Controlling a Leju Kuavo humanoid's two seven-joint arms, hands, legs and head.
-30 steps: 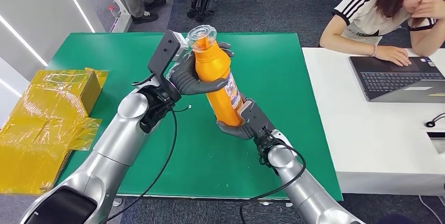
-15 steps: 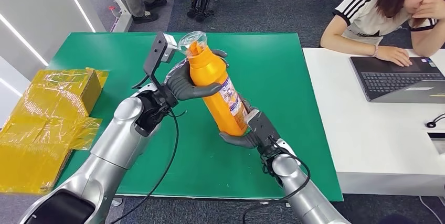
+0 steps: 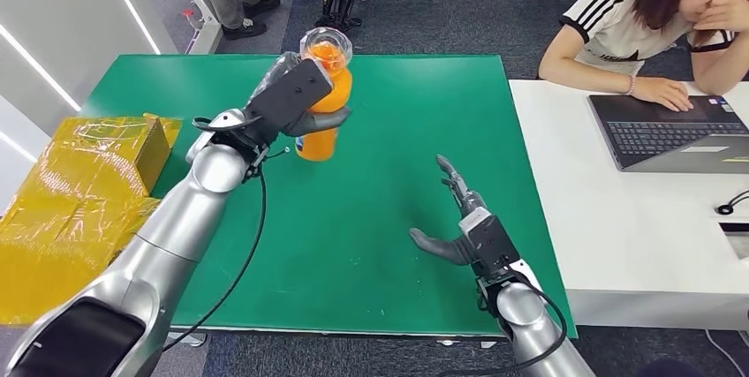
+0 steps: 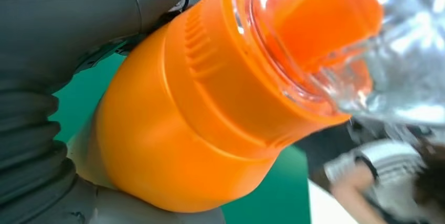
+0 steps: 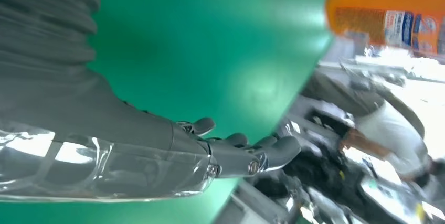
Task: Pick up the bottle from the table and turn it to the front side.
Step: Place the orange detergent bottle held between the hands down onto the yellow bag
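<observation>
Green table (image 3: 415, 130): yellow box (image 3: 79, 192) left, laptop (image 3: 671, 134) right.

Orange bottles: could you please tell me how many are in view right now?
1. The orange bottle is held upright in the air above the green table, gripped by the left hand. The right hand holds nothing, its fingers spread.

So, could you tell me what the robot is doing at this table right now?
The robot's left hand grips an orange plastic bottle with a clear cap, holding it upright in the air above the green table. Its base is clear of the table. The right hand is open above the table's near right part, holding nothing. A person sits at a laptop on the white desk alongside.
</observation>
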